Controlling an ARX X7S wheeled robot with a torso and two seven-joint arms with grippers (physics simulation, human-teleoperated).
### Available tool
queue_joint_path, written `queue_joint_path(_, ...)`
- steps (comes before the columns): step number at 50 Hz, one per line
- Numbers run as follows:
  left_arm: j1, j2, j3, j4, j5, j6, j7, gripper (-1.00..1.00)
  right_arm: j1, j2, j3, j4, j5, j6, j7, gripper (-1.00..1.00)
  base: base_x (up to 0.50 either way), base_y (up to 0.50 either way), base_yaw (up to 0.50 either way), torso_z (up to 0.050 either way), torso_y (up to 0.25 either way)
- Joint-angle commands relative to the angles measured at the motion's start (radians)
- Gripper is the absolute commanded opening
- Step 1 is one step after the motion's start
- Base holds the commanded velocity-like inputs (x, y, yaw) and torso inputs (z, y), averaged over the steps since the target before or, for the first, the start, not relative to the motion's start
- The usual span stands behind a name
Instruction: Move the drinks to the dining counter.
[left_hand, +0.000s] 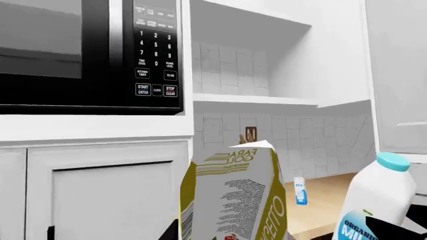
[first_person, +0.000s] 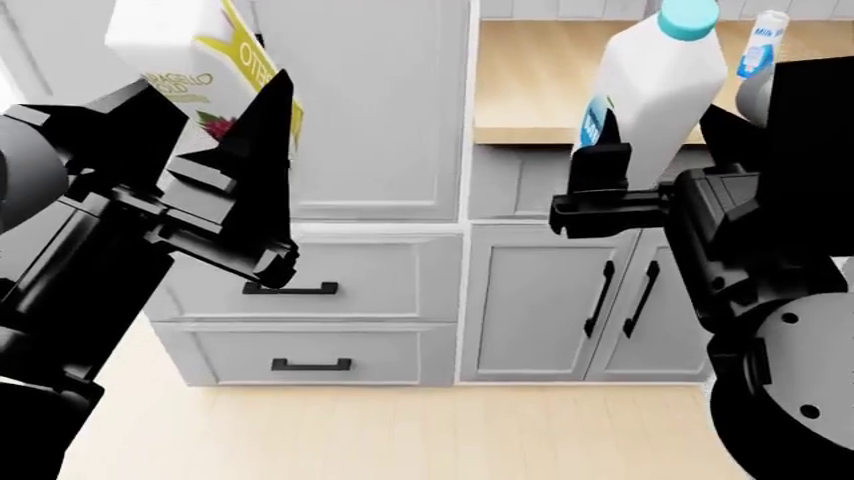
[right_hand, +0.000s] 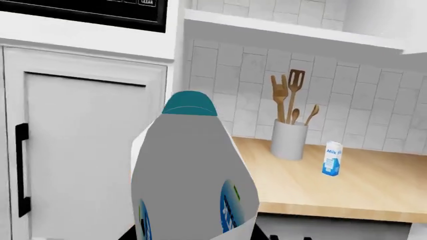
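The left pincer (first_person: 234, 150) pinches the small white and yellow-green raspberry carton (first_person: 200, 70); the right pincer (first_person: 641, 195) pinches the tall white teal-capped plastic bottle (first_person: 654, 90). This looks like the carrying step: next, turn towards the dining desk, not in view, while the white-and-blue Milk carton (right_hand: 331, 158) waits on the light-wood desk (right_hand: 347, 185).

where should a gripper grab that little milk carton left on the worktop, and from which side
Grip the Milk carton across its flat side panels around mid-height, coming in level from the worktop's open front edge. It stands upright and alone; the utensil pot sits apart beside it, and the tiled wall blocks the back.
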Motion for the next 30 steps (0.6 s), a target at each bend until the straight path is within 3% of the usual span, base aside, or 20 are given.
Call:
queue_joint_path(1, -0.011, 0.001, -0.006, 0.000, -0.002, 0.005, -0.004, -1.00, 0.031, 0.000, 0.034, 0.000, -0.020, 0.036, 0.012, -1.00, -0.47, 0.31, 0.00, 0.000, 0.000)
queue_joint_path(11, -0.022, 0.000, -0.001, 0.007, -0.014, 0.003, -0.013, -1.00, 0.030, -0.006, 0.033, 0.002, -0.019, 0.046, 0.020, -1.00, -0.47, 0.31, 0.00, 0.001, 0.001)
queue_joint_path(30, -0.033, -0.002, 0.004, 0.001, -0.019, 0.002, -0.016, -1.00, 0.044, -0.007, 0.033, -0.001, -0.017, 0.083, 0.032, -1.00, -0.44, -0.02, 0.39, 0.001, 0.000)
